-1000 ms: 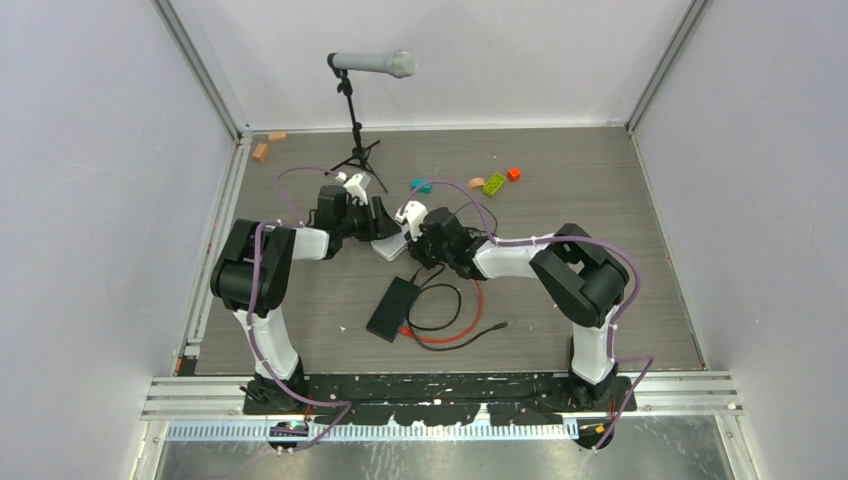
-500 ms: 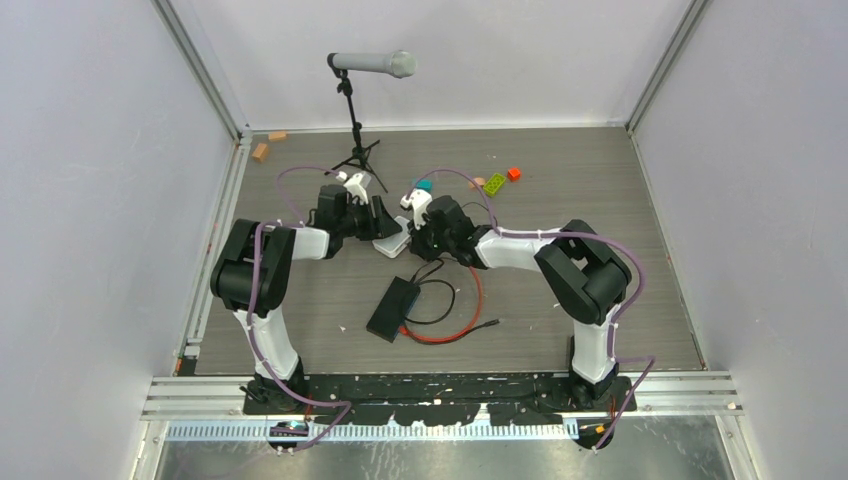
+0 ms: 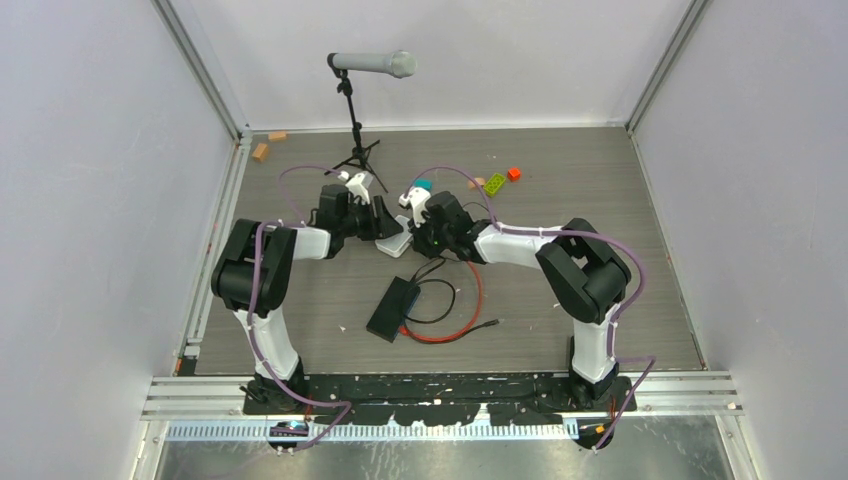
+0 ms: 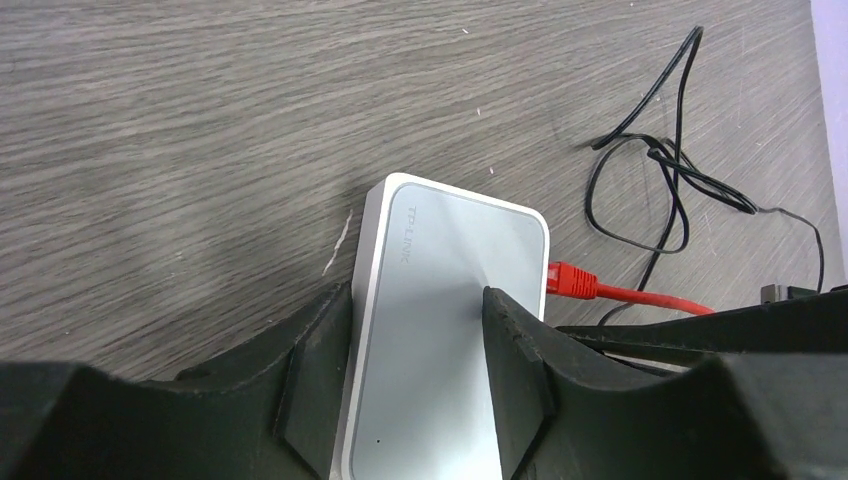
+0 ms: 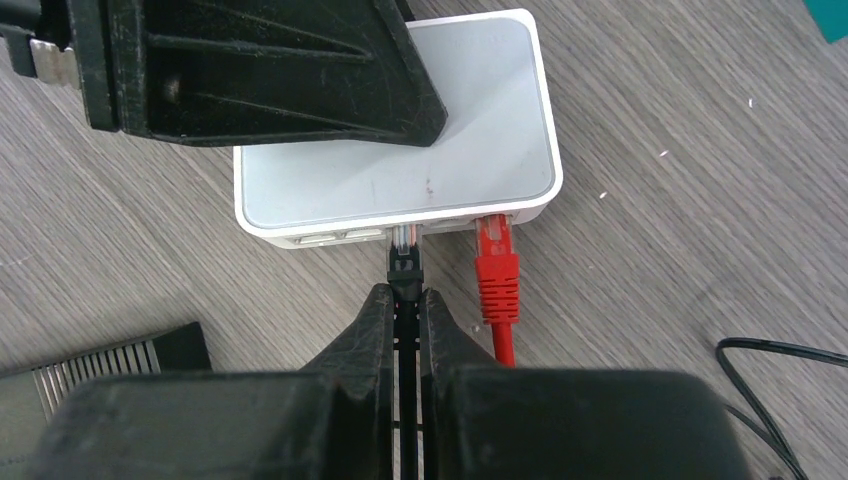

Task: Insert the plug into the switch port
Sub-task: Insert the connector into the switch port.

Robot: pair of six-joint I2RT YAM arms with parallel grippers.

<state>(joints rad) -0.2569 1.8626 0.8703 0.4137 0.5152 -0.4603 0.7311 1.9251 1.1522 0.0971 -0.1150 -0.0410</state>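
Right wrist: right tool (image 5: 405,298) clenched on the black plug (image 5: 403,250) at the port (image 5: 403,231), left tool (image 4: 415,322) gripping the white switch (image 5: 480,130); slight tilt could jam it on the rim.

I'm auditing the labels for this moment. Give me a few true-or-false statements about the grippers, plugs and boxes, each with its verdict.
1. The left gripper grips the white switch by its sides. True.
2. The right gripper holds the red plug. False: it pinches the black-cabled plug, whose clear tip is at the switch's edge.
3. The red plug is plugged into the white switch. True.
4. The flat black box is held by a gripper. False: it lies on the table nearer the arm bases, with no gripper on it.
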